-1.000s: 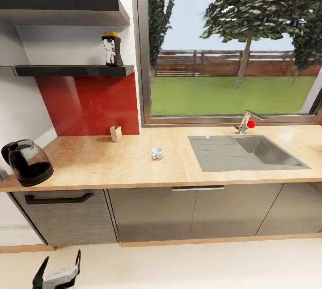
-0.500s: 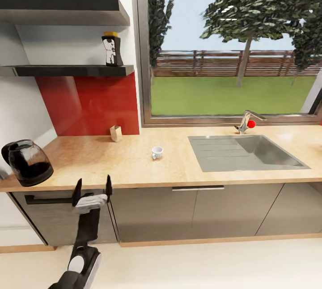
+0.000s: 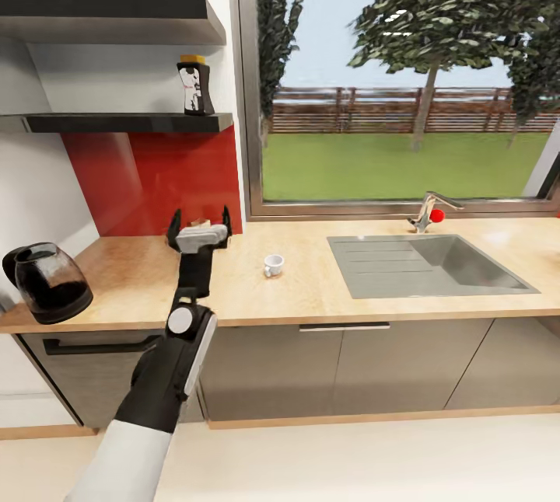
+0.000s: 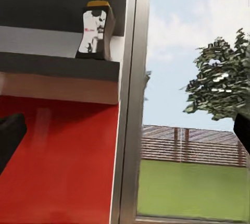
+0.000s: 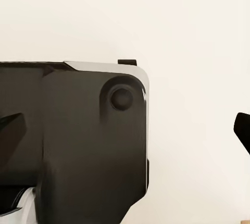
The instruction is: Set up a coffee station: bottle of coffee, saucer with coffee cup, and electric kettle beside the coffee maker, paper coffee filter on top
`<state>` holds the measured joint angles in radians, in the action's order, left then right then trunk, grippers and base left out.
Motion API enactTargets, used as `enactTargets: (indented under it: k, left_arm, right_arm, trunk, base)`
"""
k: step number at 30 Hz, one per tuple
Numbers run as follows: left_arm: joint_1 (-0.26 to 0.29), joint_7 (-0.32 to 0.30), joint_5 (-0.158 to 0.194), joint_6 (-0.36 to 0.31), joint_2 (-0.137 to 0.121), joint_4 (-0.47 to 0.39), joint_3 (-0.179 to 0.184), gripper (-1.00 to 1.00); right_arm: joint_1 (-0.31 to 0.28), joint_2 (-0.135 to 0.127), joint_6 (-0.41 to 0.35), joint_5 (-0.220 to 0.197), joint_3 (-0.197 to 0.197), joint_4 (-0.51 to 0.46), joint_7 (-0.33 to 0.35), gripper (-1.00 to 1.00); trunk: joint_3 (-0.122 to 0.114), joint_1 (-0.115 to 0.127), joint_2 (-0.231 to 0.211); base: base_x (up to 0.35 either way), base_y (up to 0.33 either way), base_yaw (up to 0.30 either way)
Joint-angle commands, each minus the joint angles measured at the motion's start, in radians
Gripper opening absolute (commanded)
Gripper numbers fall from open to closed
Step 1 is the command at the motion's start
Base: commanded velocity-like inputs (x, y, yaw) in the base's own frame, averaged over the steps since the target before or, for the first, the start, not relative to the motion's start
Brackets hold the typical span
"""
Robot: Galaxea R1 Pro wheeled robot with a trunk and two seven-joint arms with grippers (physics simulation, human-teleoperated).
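The coffee bottle (image 3: 194, 86), dark with an orange cap, stands on the lower black shelf (image 3: 117, 123). The left wrist view has the bottle (image 4: 96, 30) up and ahead of the fingers. My left gripper (image 3: 200, 222) is open and raised over the back of the wooden countertop (image 3: 140, 284), below the shelf and in front of a small tan box that it mostly hides. A white coffee cup (image 3: 273, 264) sits on the counter to its right. At the counter's left end stands a dark glass kettle (image 3: 48, 282). My right gripper (image 5: 125, 130) is open and empty.
A steel sink (image 3: 424, 265) with a tap (image 3: 429, 212) is set into the counter on the right. A red backsplash (image 3: 163, 183) and a large window (image 3: 404, 74) back the counter. An upper shelf (image 3: 109, 20) overhangs the bottle. The right wrist view faces a dark robot part (image 5: 78, 140).
My left arm has risen from floor level, past the counter's front edge, to over the back of the counter under the shelf. The objects on the counter and shelf have stayed put.
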<state>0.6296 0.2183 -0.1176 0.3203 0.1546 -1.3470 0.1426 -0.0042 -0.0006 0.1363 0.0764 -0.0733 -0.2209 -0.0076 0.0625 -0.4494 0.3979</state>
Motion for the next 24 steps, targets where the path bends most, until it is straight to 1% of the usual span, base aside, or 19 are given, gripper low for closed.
enactTargets:
  k: [1,2,4,5,7,10,12,14,18,20,22,23,24]
  left_arm:
    - [0.035,0.01,-0.01,-0.04,0.002,-0.006,0.007,1.0]
    - [0.05,0.011,-0.009,-0.059,0.002,-0.009,0.012,1.0]
    - [0.108,0.018,-0.008,-0.137,0.007,-0.022,0.03,1.0]
    - [0.122,0.022,-0.008,-0.155,0.008,-0.025,0.035,1.0]
    - [0.171,0.04,-0.007,-0.219,0.013,-0.038,0.054,1.0]
    - [0.212,0.054,-0.007,-0.268,0.016,-0.052,0.077,1.0]
    - [0.244,0.061,-0.007,-0.31,0.018,-0.064,0.102,1.0]
    - [0.266,0.063,-0.006,-0.342,0.019,-0.07,0.113,1.0]
    - [0.321,0.066,-0.003,-0.393,0.02,-0.074,0.121,1.0]
    - [0.351,0.066,0.005,-0.415,0.02,-0.073,0.122,1.0]
    - [0.395,0.066,0.021,-0.455,0.02,-0.068,0.122,1.0]
    - [0.408,0.066,0.025,-0.467,0.02,-0.066,0.123,1.0]
    - [0.434,0.066,0.034,-0.495,0.02,-0.059,0.122,1.0]
  right_arm:
    - [0.0,0.001,0.003,0.008,-0.007,0.0,0.0,1.0]
    - [0.0,0.001,0.003,0.008,-0.007,0.0,0.0,1.0]
    - [0.0,0.001,0.003,0.008,-0.007,0.0,0.0,1.0]
    - [0.0,0.001,0.003,0.008,-0.007,0.0,0.0,1.0]
    - [0.0,0.001,0.003,0.008,-0.007,0.0,0.0,1.0]
    - [0.0,0.001,0.003,0.008,-0.007,0.0,0.0,1.0]
    - [0.0,0.001,0.003,0.008,-0.007,0.0,0.0,1.0]
    - [0.0,0.001,0.003,0.008,-0.007,0.0,0.0,1.0]
    - [0.0,0.001,0.003,0.008,-0.007,0.0,0.0,1.0]
    - [0.0,0.001,0.003,0.008,-0.007,0.0,0.0,1.0]
    - [0.0,0.001,0.003,0.008,-0.007,0.0,0.0,1.0]
    - [0.0,0.001,0.003,0.008,-0.007,0.0,0.0,1.0]
    - [0.0,0.001,0.003,0.008,-0.007,0.0,0.0,1.0]
  trunk:
    - [0.002,-0.001,0.002]
    - [0.002,-0.001,0.002]
    - [0.002,-0.001,0.002]
    - [0.002,-0.001,0.002]
    - [0.002,-0.001,0.002]
    - [0.002,-0.001,0.002]
    - [0.002,-0.001,0.002]
    - [0.002,-0.001,0.002]
    - [0.002,-0.001,0.002]
    - [0.002,-0.001,0.002]
    - [0.002,-0.001,0.002]
    - [0.002,-0.001,0.002]
    - [0.002,-0.001,0.002]
  base:
    - [0.0,0.0,0.0]
    - [0.0,0.0,0.0]
    - [0.0,0.0,0.0]
    - [0.0,0.0,0.0]
    - [0.0,0.0,0.0]
    - [0.0,0.0,0.0]
    - [0.0,0.0,0.0]
    - [0.0,0.0,0.0]
    - [0.0,0.0,0.0]
    - [0.0,0.0,0.0]
    - [0.0,0.0,0.0]
    - [0.0,0.0,0.0]
    - [0.0,0.0,0.0]
